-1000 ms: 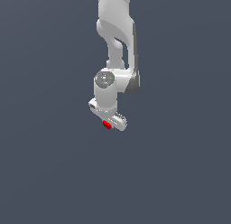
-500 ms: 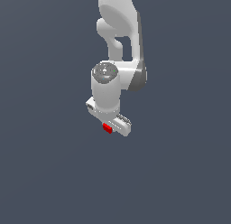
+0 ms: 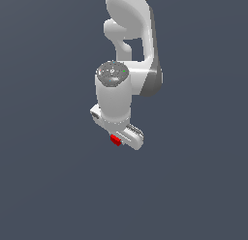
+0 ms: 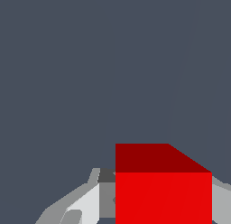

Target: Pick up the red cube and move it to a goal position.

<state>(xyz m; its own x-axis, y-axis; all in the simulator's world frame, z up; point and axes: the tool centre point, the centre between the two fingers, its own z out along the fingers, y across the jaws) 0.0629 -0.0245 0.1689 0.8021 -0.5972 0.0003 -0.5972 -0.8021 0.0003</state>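
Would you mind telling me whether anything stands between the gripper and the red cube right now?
Nothing visible does. The red cube sits right at the gripper, with a finger against its side and only plain grey background around.

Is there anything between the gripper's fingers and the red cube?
Nothing shows there. In the wrist view the red cube sits directly between the gripper fingers, filling the gap.

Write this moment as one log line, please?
stage: carrying | gripper: shut on red cube | cube: between the fingers | goal marker: none visible
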